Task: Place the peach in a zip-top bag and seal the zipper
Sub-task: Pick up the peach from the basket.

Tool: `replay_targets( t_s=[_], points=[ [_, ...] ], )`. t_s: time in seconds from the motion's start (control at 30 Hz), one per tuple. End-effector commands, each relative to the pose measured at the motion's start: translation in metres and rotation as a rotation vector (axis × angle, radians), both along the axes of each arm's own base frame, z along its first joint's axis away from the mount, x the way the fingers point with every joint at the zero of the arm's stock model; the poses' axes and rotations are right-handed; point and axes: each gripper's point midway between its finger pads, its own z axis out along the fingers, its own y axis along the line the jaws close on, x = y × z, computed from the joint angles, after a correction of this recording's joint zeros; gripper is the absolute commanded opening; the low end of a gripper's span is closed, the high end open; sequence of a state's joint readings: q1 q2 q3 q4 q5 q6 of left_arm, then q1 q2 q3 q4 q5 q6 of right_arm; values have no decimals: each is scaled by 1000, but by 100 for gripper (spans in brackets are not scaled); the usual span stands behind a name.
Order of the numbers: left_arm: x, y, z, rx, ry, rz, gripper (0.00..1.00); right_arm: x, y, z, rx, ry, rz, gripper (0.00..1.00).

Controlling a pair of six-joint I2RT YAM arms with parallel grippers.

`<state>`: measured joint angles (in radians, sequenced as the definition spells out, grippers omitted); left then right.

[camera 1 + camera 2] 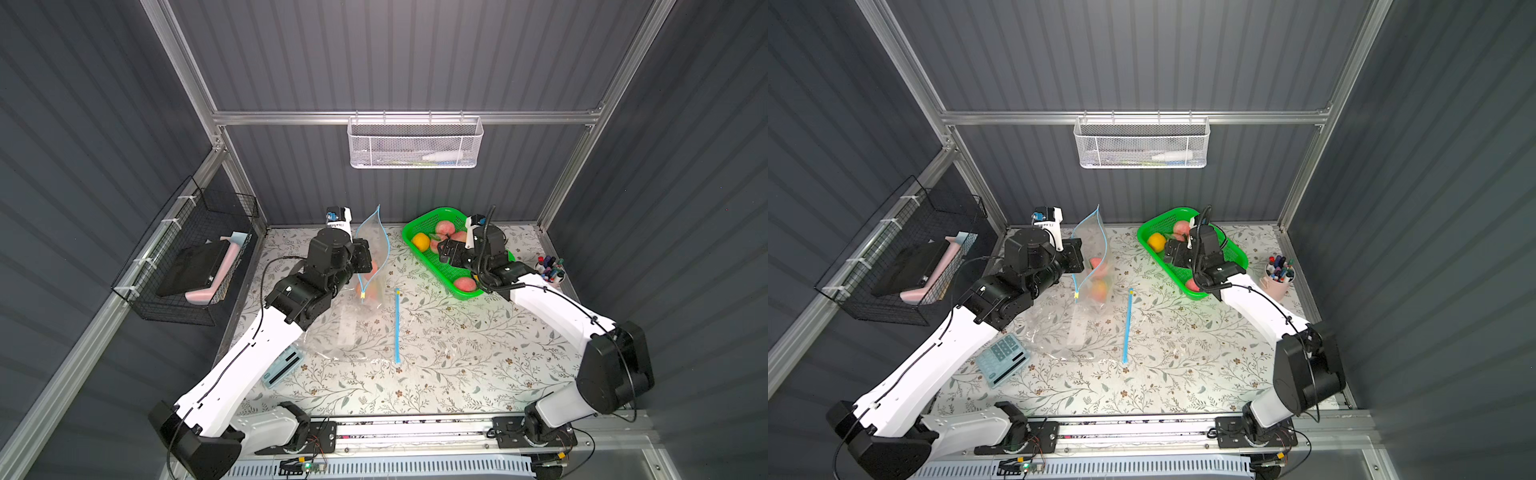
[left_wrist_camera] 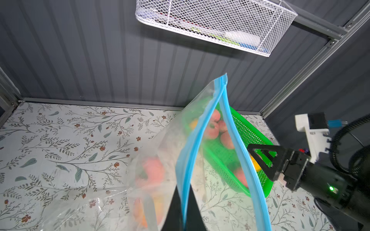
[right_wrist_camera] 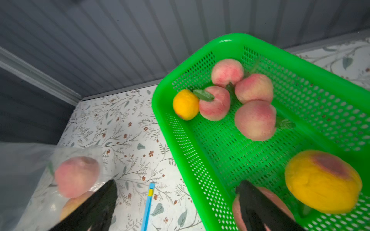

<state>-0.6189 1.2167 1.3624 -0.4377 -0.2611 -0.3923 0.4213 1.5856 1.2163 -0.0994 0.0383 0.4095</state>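
- Left gripper (image 2: 183, 200): jaws closed, pinching one blue zipper lip of the zip-top bag (image 2: 170, 150). In both top views it sits at the bag's left side (image 1: 365, 255) (image 1: 1077, 255).
- Zip-top bag (image 1: 1092, 245): held upright above the table (image 1: 436, 386), with one corner pointing up. The mouth is unsealed, and in the left wrist view the two blue zipper lips bow apart.
- Bagged fruit: a pink peach (image 1: 1096, 262) and an orange-yellow fruit (image 1: 1099, 289) lie inside the bag, low against its clear wall. The right wrist view shows the same peach (image 3: 77, 176) through the plastic.
- Right gripper (image 3: 176, 185): jaws spread wide and holding nothing. It hangs over the near-left rim of the green basket (image 3: 160, 112), with one finger above the basket floor and the other above the table beside the bag. It also appears in both top views (image 1: 442, 249) (image 1: 1169, 251).
- Basket contents: four pink peaches grouped at the far end, e.g. (image 3: 255, 120), with a small yellow fruit (image 3: 185, 105) touching one of them. A larger yellow fruit (image 3: 322, 180) lies nearer, and one more peach (image 3: 280, 200) lies partly hidden under a finger; contact cannot be told.
- Blue zipper strip (image 1: 397, 324): lies flat on the table between bag and basket.
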Motion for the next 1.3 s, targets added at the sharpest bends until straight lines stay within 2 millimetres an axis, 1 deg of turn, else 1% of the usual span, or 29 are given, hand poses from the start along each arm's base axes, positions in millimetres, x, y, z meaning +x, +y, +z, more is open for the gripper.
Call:
replay_targets(
  t_s=[0.0, 0.07, 0.1, 0.27, 0.3, 0.37, 0.43, 0.57, 0.83, 1.0, 1.1, 1.17, 1.27],
  points=[
    [2, -2, -8, 58, 36, -25, 4, 17, -23, -22, -49, 83, -102, 94],
    [6, -10, -24, 87, 81, -53, 4, 29, -34, -38, -91, 118, -131, 93],
    [9, -15, -18, 81, 79, -70, 4, 36, -39, -44, -110, 131, -144, 93],
    [27, -41, -59, 110, 188, -127, 3, 62, -53, -75, -184, 208, -178, 92],
    [30, -46, -68, 111, 211, -134, 2, 66, -56, -84, -196, 235, -192, 92],
    [36, -56, -83, 102, 250, -153, 1, 74, -59, -94, -212, 268, -202, 91],
    [41, -68, -94, 90, 279, -184, 0, 82, -58, -106, -223, 303, -204, 90],
    [46, -79, -97, 71, 291, -213, 0, 91, -61, -122, -258, 328, -217, 87],
    [49, -83, -97, 63, 288, -222, 1, 104, -67, -139, -318, 342, -246, 86],
    [50, -86, -98, 62, 291, -228, 0, 110, -67, -147, -319, 348, -251, 85],
    [51, -87, -99, 62, 293, -231, 0, 113, -67, -146, -311, 343, -254, 84],
    [52, -87, -98, 62, 293, -230, 0, 114, -67, -146, -309, 342, -253, 83],
    [52, -87, -99, 62, 293, -230, 0, 115, -68, -146, -308, 339, -255, 78]
  ],
)
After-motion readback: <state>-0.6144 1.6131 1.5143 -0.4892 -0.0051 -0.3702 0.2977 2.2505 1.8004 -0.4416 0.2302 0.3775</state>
